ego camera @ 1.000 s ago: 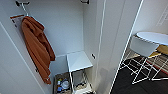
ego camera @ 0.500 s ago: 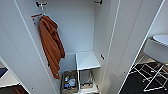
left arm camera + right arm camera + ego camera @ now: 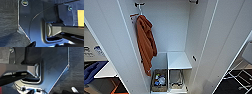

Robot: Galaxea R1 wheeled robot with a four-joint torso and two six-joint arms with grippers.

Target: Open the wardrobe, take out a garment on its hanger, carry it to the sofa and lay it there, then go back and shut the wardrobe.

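The wardrobe stands open in the head view, both tall white doors swung wide to the sides, smooth and flat with thin raised lines along the panels. Inside, the back wall is plain white. A rust-orange hooded garment hangs on the left side from a hanger with a white hook, which catches a small dark fitting near the top. Its cloth looks soft and thick, falling in long folds, with the hood bunched at the top. The black top cannot be seen among these things.

Low in the wardrobe, a white flat shelf forms a box shape on the right side. Beside it on the left, a woven basket sits on the bottom, rectangular and brownish, holding small mixed objects that are too blurred to name. Under the shelf something with thin metal parts stands, not clear.

In the two wrist views the dark robot plate and jointed bar are seen over a dark grey, finely textured floor. Both grippers are open and hold nothing, but places relative to them cannot be given.
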